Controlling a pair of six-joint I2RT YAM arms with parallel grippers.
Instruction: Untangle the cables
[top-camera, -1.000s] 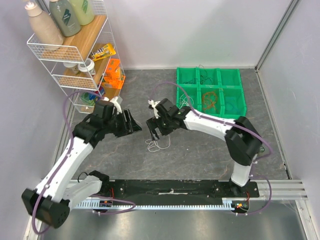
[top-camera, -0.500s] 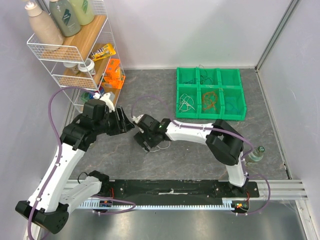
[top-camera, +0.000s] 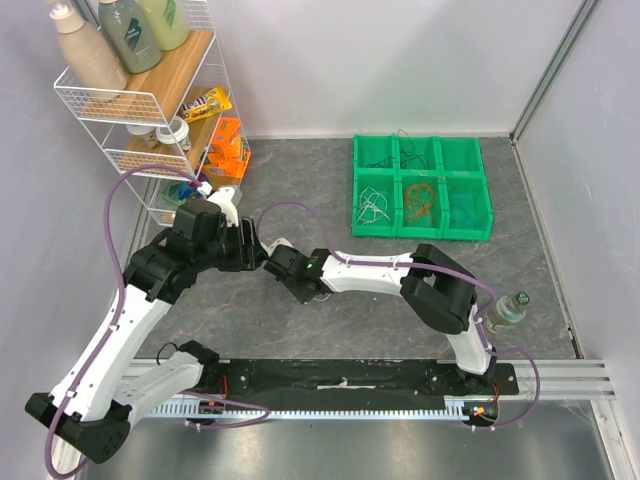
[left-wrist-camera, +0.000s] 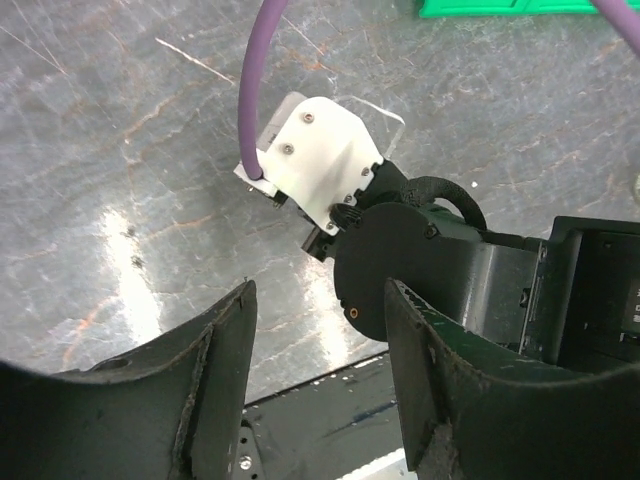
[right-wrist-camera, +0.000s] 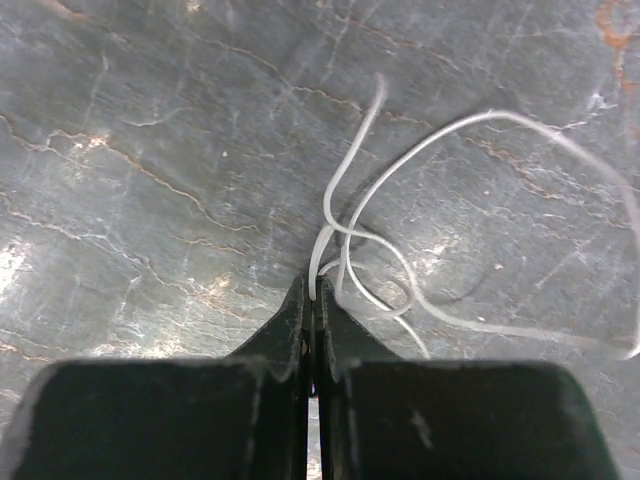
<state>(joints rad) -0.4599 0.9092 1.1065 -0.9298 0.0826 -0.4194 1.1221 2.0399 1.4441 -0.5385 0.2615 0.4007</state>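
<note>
A thin white cable (right-wrist-camera: 480, 130) lies in loose crossing loops on the grey table. My right gripper (right-wrist-camera: 315, 288) is shut on one strand of it, right at the fingertips. From above, the right gripper (top-camera: 310, 290) points down at the table's middle and hides that cable. Just to its left hangs my left gripper (top-camera: 255, 250), which is open with nothing between its fingers (left-wrist-camera: 225, 380); its wrist view looks at the right arm's white wrist mount (left-wrist-camera: 320, 160). More cables sit in the green tray (top-camera: 470, 232): a white bunch (top-camera: 372, 208) and an orange bunch (top-camera: 420, 200).
A white wire rack (top-camera: 150, 110) with bottles and small items stands at the back left, close to the left arm. The purple hoses (top-camera: 115, 240) of both arms arch over the table. A small bottle-like object (top-camera: 505, 308) is beside the right arm's elbow. Walls close in both sides.
The right gripper has swung left and down onto the white cable and shut on it. The left gripper drew back slightly to the left and stayed open.
</note>
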